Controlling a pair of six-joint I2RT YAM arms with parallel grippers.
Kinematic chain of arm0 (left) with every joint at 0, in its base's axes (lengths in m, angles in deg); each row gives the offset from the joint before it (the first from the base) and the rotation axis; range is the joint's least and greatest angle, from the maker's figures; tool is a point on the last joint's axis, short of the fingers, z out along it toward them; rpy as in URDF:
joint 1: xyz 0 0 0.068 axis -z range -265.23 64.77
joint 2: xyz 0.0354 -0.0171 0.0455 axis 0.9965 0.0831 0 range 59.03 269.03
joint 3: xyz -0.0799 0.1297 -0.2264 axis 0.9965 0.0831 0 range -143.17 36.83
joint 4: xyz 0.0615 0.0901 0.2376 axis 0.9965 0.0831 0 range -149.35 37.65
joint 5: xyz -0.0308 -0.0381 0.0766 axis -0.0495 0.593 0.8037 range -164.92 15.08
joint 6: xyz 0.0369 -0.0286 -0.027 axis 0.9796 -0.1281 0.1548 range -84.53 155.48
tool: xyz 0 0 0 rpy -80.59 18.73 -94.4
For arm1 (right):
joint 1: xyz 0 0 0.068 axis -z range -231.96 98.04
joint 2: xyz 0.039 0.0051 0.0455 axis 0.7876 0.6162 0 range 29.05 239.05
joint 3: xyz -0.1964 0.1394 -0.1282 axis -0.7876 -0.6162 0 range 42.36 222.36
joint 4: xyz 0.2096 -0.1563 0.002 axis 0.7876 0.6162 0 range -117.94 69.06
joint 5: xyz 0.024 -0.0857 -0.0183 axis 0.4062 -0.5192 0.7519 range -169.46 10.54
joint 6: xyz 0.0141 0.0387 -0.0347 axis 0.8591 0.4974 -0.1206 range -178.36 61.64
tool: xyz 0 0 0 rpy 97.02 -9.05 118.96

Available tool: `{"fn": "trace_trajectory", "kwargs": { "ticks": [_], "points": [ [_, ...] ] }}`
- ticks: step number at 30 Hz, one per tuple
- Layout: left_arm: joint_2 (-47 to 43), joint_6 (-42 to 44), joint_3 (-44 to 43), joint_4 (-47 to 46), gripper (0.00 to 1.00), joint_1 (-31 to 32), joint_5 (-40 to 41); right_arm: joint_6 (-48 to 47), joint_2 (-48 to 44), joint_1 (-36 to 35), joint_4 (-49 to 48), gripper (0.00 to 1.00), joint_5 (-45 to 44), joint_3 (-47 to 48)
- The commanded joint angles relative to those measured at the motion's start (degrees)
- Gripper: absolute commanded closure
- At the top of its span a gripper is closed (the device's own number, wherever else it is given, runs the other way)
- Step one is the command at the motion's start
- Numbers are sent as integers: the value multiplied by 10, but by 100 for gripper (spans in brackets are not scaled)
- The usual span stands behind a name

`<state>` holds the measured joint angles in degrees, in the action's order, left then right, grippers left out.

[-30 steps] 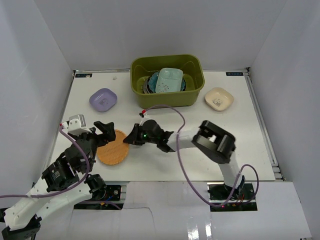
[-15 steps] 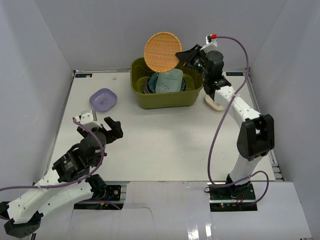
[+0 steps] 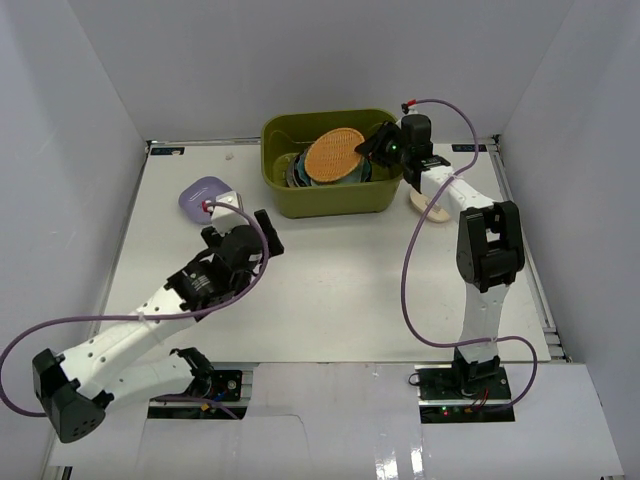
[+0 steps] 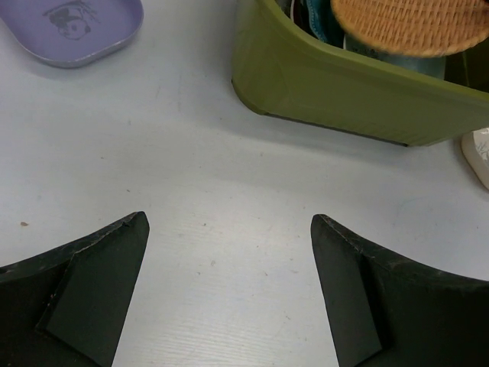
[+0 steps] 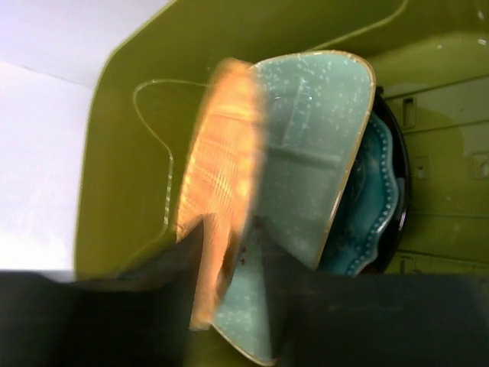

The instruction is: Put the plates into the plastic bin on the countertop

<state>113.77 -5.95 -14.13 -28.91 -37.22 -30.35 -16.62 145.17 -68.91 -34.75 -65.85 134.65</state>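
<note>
Right wrist view: the right end effector [image 5: 229,248] straddles a blurred orange woven plate [image 5: 221,168]; whether it grips cannot be told. Beyond, inside the olive plastic bin [image 5: 126,153], lean one mint plate [image 5: 306,153] and one teal scalloped plate [image 5: 374,206], with others hidden. The left end effector [image 4: 229,222] gapes empty above the surface [image 4: 229,176]. Ahead-left of it lies one lavender plate [image 4: 72,27], and far right one cream plate [image 4: 477,153], cut off.

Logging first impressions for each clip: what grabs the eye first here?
The orange woven plate, its edge at the right hand, tilts over the stacked dishes in the olive bin at the back. The left hand hangs open over the countertop, near a lavender plate.
</note>
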Motion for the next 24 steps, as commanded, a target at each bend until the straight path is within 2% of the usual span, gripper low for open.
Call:
{"fn": "trace_trajectory", "kwargs": {
  "ticks": [1, 3, 5, 7, 10, 12, 13, 14, 16, 17, 18, 21, 24],
  "points": [
    [24, -4, -20, -44, 2, -60, -62, -7, -27, 2, -33, 51, -6, 15],
    [43, -3, -19, -63, 2, -98, -109, -16, -35, 2, -24, 38, -6, 24],
    [53, -8, -14, -76, 2, -175, -156, -30, -45, 2, -13, 24, -14, 33],
    [69, -13, -12, -94, 2, -255, -233, -49, -67, 8, 3, 18, -21, 35],
    [95, -16, -12, -108, 2, -341, -280, -50, -120, 39, -7, 18, -21, -6],
    [113, -21, -18, -114, 2, -386, -330, -46, -156, 74, -21, 22, -31, -82],
    [132, -23, -19, -116, 2, -430, -354, -39, -197, 89, -48, 25, -39, -147],
    [142, -27, -19, -119, 2, -451, -396, -38, -217, 103, -58, 26, -45, -177],
    [164, -32, -24, -129, 2, -506, -425, -42, -262, 153, -65, 27, -69, -227],
    [186, -32, -26, -131, 2, -519, -437, -46, -272, 162, -65, 27, -75, -269],
    [199, -32, -27, -136, 2, -530, -470, -52, -286, 202, -65, 27, -82, -288],
    [253, -24, -46, -143, 2, -567, -493, -71, -287, 254, -59, 24, -104, -336],
    [311, -13, -78, -147, 2, -581, -485, -107, -258, 278, -41, 22, -128, -330]
  ]
}}
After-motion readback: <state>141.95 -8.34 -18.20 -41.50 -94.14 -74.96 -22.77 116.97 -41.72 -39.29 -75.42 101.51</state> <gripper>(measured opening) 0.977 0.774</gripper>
